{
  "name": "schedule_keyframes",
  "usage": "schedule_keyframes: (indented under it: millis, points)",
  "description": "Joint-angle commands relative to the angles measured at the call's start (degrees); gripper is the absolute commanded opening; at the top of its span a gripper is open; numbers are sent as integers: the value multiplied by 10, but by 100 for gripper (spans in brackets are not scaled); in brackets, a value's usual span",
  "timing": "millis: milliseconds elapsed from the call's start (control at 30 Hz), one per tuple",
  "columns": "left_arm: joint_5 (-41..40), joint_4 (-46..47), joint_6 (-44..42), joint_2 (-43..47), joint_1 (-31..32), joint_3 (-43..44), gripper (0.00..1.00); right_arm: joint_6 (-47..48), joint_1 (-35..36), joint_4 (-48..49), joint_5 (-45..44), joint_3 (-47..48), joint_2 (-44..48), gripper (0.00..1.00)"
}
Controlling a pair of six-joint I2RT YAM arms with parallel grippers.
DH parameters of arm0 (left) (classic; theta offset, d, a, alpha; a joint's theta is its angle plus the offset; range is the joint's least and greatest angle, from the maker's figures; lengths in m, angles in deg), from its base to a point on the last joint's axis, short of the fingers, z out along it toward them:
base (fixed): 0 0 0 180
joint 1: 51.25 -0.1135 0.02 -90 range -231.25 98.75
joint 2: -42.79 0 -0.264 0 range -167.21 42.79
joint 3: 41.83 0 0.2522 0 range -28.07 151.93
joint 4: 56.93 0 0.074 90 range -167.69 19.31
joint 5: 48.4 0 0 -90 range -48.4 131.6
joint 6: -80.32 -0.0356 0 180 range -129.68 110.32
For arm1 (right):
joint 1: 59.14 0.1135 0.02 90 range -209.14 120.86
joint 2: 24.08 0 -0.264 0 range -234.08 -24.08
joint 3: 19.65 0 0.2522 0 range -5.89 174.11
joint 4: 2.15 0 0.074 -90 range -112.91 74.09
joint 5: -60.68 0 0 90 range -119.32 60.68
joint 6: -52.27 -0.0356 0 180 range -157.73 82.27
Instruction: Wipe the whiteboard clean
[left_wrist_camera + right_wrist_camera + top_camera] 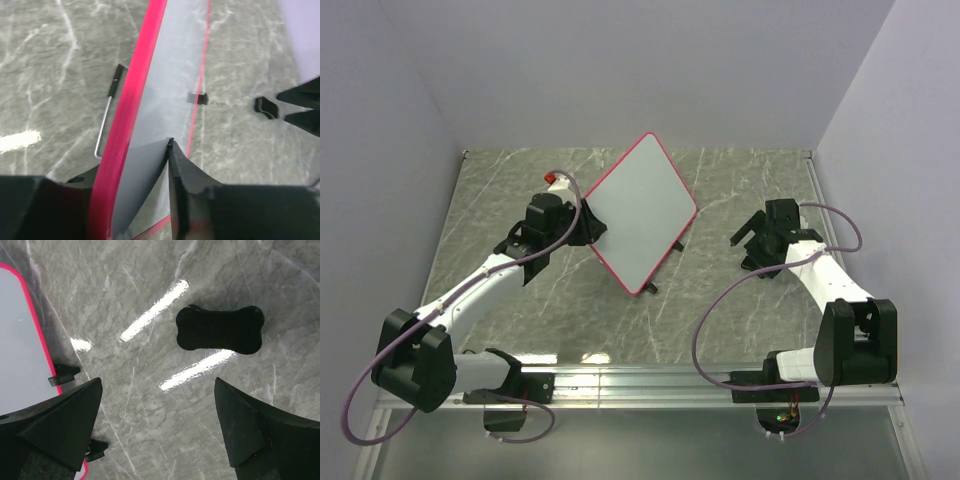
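Observation:
The whiteboard [642,212], white with a pink-red rim, is tilted up on edge at the table's middle, its two black clip feet low on the right. My left gripper [588,228] is shut on its left rim. In the left wrist view the fingers [182,170] pinch the board [170,75] just inside the red rim. My right gripper [748,240] is open and empty, right of the board. In the right wrist view it [158,381] hovers over bare table, with a small dark bone-shaped block [220,329] lying just beyond its tips. The board's rim [30,315] shows at the left.
A thin wire stand with a black tip [102,125] lies on the table left of the board. A small red object [552,179] sits behind my left gripper. The marble table [500,200] is walled on three sides, with a metal rail [650,380] along its near edge.

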Motion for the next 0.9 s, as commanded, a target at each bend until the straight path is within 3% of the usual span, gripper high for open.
schedule_keyframes:
  millis: [0, 100, 300, 467, 533, 567, 667, 867]
  points:
    - [-240, -129, -110, -22, 1, -14, 39, 14, -11, 3, 2, 5, 24, 100]
    - [-265, -136, -108, -7, 6, -18, 50, 18, -18, 4, 2, -1, 29, 100]
    - [-284, -142, -107, 20, 10, -23, 52, 20, -33, 8, 1, -16, 40, 100]
    - [-293, -156, -112, 49, 12, -14, 59, 19, -39, 14, 2, -29, 44, 100]
    - [-291, -169, -116, 59, 13, -4, 67, 19, -40, 16, 2, -31, 45, 100]
    - [-291, -174, -118, 69, 13, 1, 76, 19, -40, 17, 2, -32, 46, 100]
    - [-275, -189, -124, 85, 12, 20, 87, 19, -42, 22, 1, -35, 47, 100]
    - [-252, -193, -139, 105, 13, 37, 88, 9, -43, 33, 17, -41, 43, 100]
